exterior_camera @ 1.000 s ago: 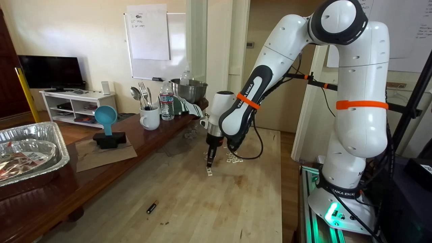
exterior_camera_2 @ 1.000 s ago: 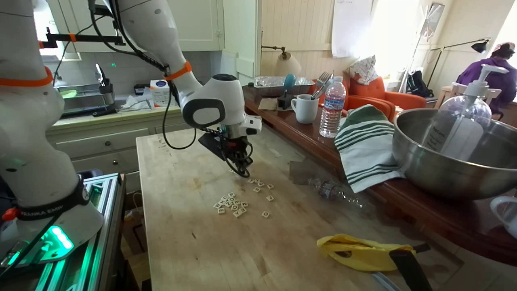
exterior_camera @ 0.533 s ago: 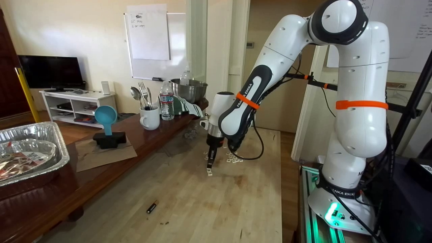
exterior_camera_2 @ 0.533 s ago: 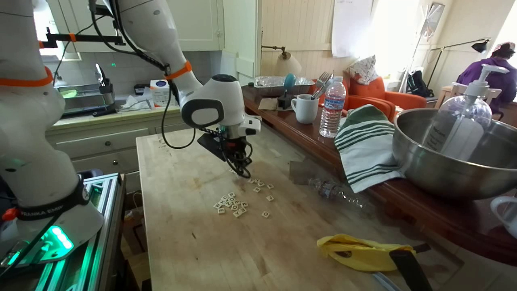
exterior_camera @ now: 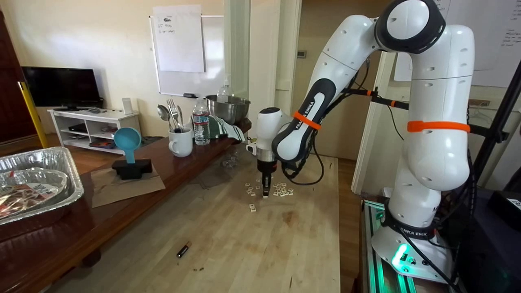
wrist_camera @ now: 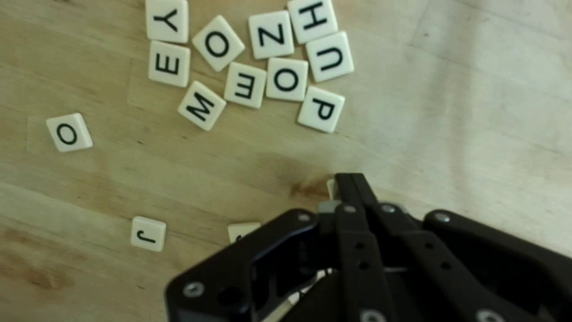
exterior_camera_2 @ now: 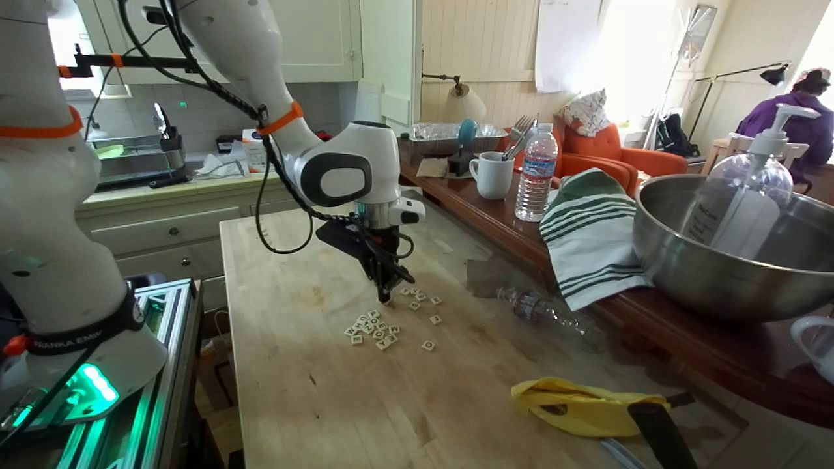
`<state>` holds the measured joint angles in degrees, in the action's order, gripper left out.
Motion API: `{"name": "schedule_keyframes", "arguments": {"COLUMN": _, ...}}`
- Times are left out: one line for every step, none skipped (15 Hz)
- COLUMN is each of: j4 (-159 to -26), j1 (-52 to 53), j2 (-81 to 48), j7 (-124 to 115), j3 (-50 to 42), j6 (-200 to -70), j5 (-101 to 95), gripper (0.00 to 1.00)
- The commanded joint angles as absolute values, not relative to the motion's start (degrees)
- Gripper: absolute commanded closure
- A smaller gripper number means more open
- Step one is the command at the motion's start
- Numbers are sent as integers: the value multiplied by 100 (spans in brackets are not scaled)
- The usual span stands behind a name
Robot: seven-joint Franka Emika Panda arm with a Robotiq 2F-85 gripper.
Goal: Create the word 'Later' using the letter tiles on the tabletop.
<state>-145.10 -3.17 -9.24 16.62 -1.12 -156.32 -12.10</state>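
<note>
The gripper (wrist_camera: 350,178) is closed, its two fingers brought together into one narrow tip at the lower right of the wrist view, and no tile can be seen pinched between them. A half-hidden tile (wrist_camera: 331,189) shows at the left edge of that tip; whether the two touch I cannot tell. The closed shape probably serves to press one tile and slide it over the tabletop (wrist_camera: 491,170), and pointing steeply down, as it does in an exterior view, suits that. Most of the readable letter tiles (wrist_camera: 286,79) lie in the upper middle of the wrist view, turned every which way, so they look like stock rather than a word. An E tile (wrist_camera: 169,63) among them could serve "Later"; the O tile (wrist_camera: 69,132) and J tile (wrist_camera: 148,234), apart at the left, could not. In an exterior view, what looks like a pair of tiles (exterior_camera: 252,208) sits to the lower left of the gripper, away from the pile, perhaps to give the word room; their letters are too small to read.
</note>
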Motion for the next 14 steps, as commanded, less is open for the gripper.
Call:
{"name": "schedule_keyframes", "arguments": {"j4": -14597, "j1": -408, "j2": -843, "j7": 1800, "j3": -10, "j6": -15874, "j5": -698, "gripper": 100}}
{"name": "schedule_keyframes", "arguments": {"j4": -14598, "j1": -428, "j2": -842, "j7": 1818, "j3": 22, "j6": -16007, "j5": -515, "gripper": 100}}
{"name": "schedule_keyframes", "arguments": {"j4": -14593, "j1": -450, "j2": -848, "j7": 1865, "j3": 66, "j6": -16102, "j5": -330, "gripper": 100}}
{"name": "schedule_keyframes", "arguments": {"j4": -14580, "j1": -475, "j2": -862, "j7": 1919, "j3": 119, "j6": -16208, "j5": -124, "gripper": 100}}
{"name": "schedule_keyframes", "arguments": {"j4": -14573, "j1": -485, "j2": -869, "j7": 1937, "j3": 153, "j6": -16291, "j5": 8, "gripper": 100}}
{"name": "schedule_keyframes", "arguments": {"j4": -14554, "j1": -474, "j2": -903, "j7": 1910, "j3": 153, "j6": -16392, "j5": 47, "gripper": 100}}
{"name": "schedule_keyframes", "arguments": {"j4": -14534, "j1": -477, "j2": -940, "j7": 1908, "j3": 164, "j6": -16475, "j5": 87, "gripper": 100}}
{"name": "schedule_keyframes", "arguments": {"j4": -14498, "j1": -467, "j2": -1017, "j7": 1867, "j3": 155, "j6": -16601, "j5": 76, "gripper": 100}}
{"name": "schedule_keyframes", "arguments": {"j4": -14474, "j1": -469, "j2": -1077, "j7": 1851, "j3": 154, "j6": -16701, "j5": 82, "gripper": 100}}
{"name": "schedule_keyframes", "arguments": {"j4": -14461, "j1": -480, "j2": -1132, "j7": 1845, "j3": 162, "j6": -16829, "j5": 97, "gripper": 100}}
{"name": "schedule_keyframes", "arguments": {"j4": -14460, "j1": -499, "j2": -1162, "j7": 1854, "j3": 185, "j6": -16920, "j5": 126, "gripper": 100}}
{"name": "schedule_keyframes", "arguments": {"j4": -14461, "j1": -495, "j2": -1214, "j7": 1788, "j3": 179, "j6": -17045, "j5": 94, "gripper": 100}}
{"name": "schedule_keyframes", "arguments": {"j4": -14457, "j1": -511, "j2": -1256, "j7": 1777, "j3": 198, "j6": -17117, "j5": 85, "gripper": 100}}
{"name": "schedule_keyframes", "arguments": {"j4": -14452, "j1": -541, "j2": -1308, "j7": 1791, "j3": 235, "j6": -17198, "j5": 101, "gripper": 100}}
